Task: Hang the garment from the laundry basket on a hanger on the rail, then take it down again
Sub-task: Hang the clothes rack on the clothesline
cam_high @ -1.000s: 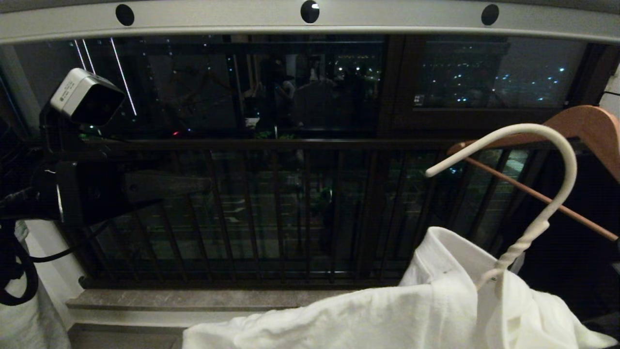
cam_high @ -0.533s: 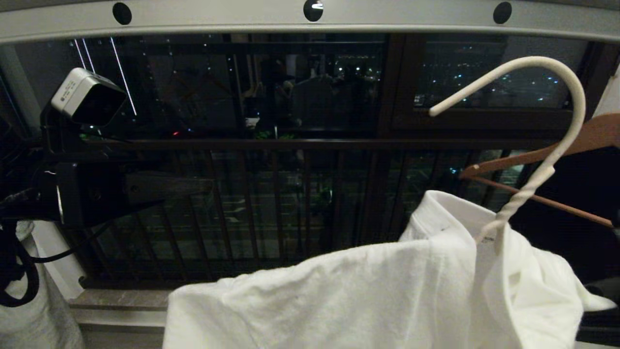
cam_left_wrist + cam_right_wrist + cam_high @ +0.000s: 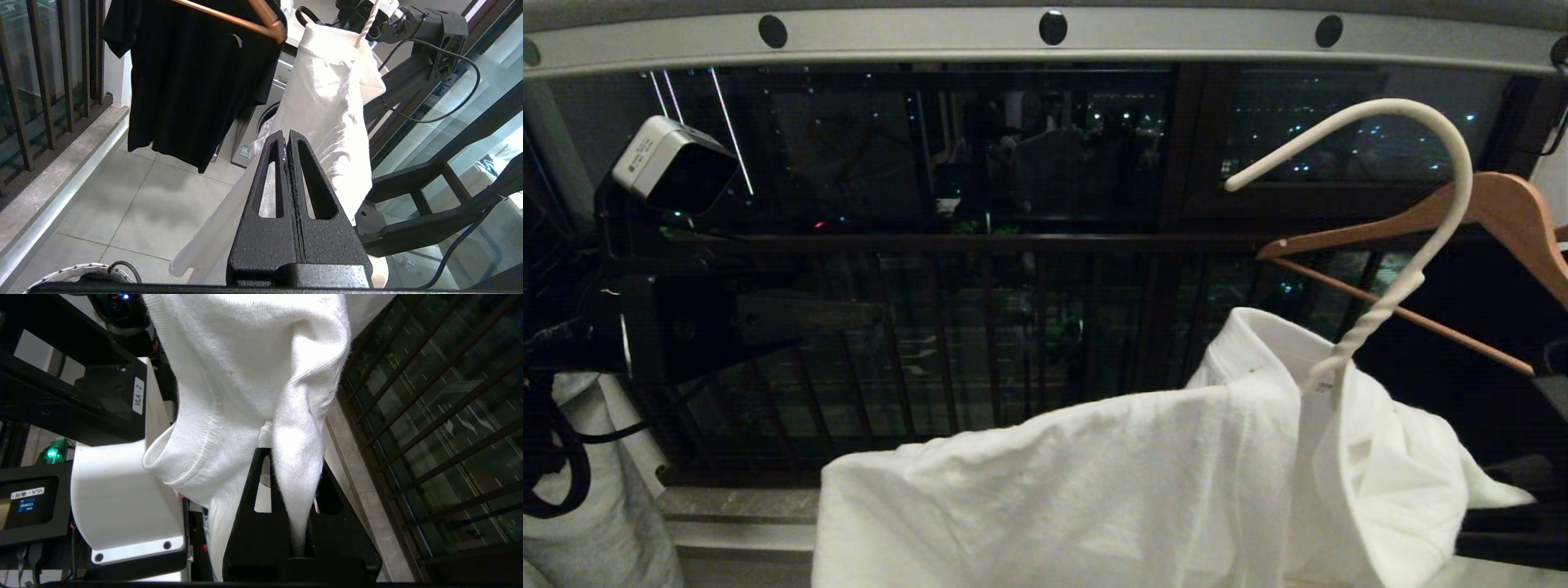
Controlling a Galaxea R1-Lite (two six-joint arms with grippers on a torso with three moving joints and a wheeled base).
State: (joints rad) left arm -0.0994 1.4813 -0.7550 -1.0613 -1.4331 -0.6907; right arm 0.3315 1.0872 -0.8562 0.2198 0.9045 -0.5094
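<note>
Wooden hanger (image 3: 1486, 214) crowds hanger (image 3: 1413, 269); right gripper (image 3: 302, 498) pinching garment (image 3: 1094, 490)

Left gripper (image 3: 286, 141) is raised at the robot's left with fingers pressed together, while right gripper (image 3: 286, 473) points mostly sideways, its 2 fingers clamped together.

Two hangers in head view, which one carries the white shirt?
The thin white wire hanger, twisted neck rising out of the white T-shirt. The thick brown wooden hanger behind holds none of it.
</note>
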